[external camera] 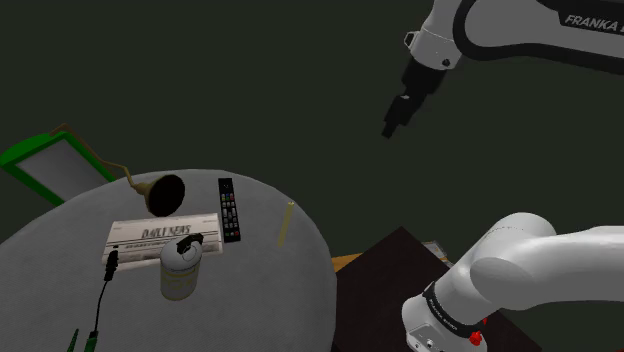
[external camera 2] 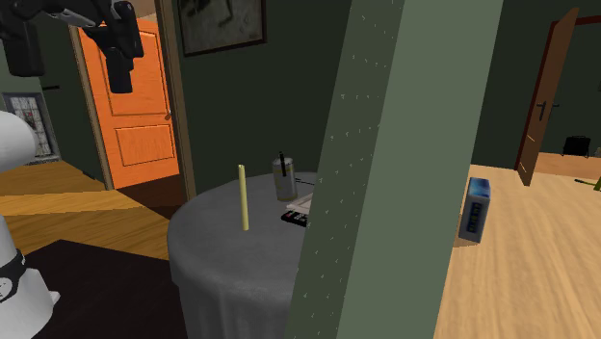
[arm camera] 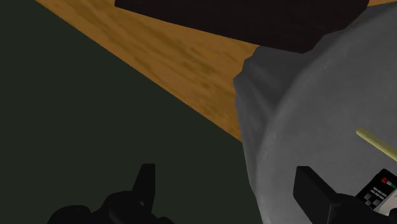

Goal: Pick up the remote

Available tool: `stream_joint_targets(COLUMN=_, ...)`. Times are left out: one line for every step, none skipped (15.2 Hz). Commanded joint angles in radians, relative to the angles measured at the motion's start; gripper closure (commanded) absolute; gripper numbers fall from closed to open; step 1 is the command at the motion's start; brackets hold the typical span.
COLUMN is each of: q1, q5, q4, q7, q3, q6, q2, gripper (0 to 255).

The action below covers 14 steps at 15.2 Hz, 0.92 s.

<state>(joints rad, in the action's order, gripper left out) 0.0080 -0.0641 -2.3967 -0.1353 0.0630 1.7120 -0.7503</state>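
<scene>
One black remote (external camera: 231, 209) lies flat on the round grey table (external camera: 280, 290), just beside the newspaper (external camera: 150, 237), with a thin yellow stick (external camera: 285, 222) standing near. Our gripper (external camera: 392, 128) hangs high and well apart, off the table's edge, fingers spread and empty. We judge the descent risky: a sideways drift could topple the stick or pinch paper along with the remote.

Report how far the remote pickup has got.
Done: nothing that shows. The slim black rectangular remote lies flat on the round grey-covered table, beside a folded newspaper, untouched. In hand: the all-black two-finger gripper hangs open and empty, high up, to the shoulder view's right of the remote. Left: move over the remote, descend, close on it, lift.
</scene>
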Motion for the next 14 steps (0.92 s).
stream_joint_targets(q1=0.0, q5=0.0, q4=0.0, q7=0.0, q3=0.0, q6=0.0, q2=0.0, gripper=0)
stream_joint_targets(q1=0.003, q5=0.013, q4=-0.012, q7=0.033, q3=0.019, q6=0.019, q2=0.011, gripper=0)
stream_joint_targets(q1=0.005, q5=0.027, q4=-0.022, q7=0.066, q3=0.038, q6=0.039, q2=0.023, gripper=0)
stream_joint_targets(q1=0.008, q5=0.039, q4=-0.031, q7=0.098, q3=0.057, q6=0.06, q2=0.037, gripper=0)
stream_joint_targets(q1=0.01, q5=0.052, q4=-0.039, q7=0.131, q3=0.076, q6=0.08, q2=0.053, gripper=0)
stream_joint_targets(q1=0.013, q5=0.064, q4=-0.045, q7=0.163, q3=0.096, q6=0.102, q2=0.071, gripper=0)
stream_joint_targets(q1=0.015, q5=0.075, q4=-0.049, q7=0.195, q3=0.115, q6=0.123, q2=0.09, gripper=0)
stream_joint_targets(q1=0.017, q5=0.086, q4=-0.052, q7=0.228, q3=0.134, q6=0.145, q2=0.111, gripper=0)
stream_joint_targets(q1=0.018, q5=0.096, q4=-0.053, q7=0.26, q3=0.154, q6=0.167, q2=0.133, gripper=0)
stream_joint_targets(q1=0.019, q5=0.105, q4=-0.053, q7=0.292, q3=0.173, q6=0.189, q2=0.158, gripper=0)
stream_joint_targets(q1=0.02, q5=0.113, q4=-0.051, q7=0.325, q3=0.192, q6=0.211, q2=0.183, gripper=0)
stream_joint_targets(q1=0.02, q5=0.12, q4=-0.047, q7=0.357, q3=0.212, q6=0.234, q2=0.21, gripper=0)
stream_joint_targets(q1=0.02, q5=0.126, q4=-0.042, q7=0.39, q3=0.231, q6=0.256, q2=0.239, gripper=0)
stream_joint_targets(q1=0.019, q5=0.13, q4=-0.036, q7=0.423, q3=0.25, q6=0.278, q2=0.269, gripper=0)
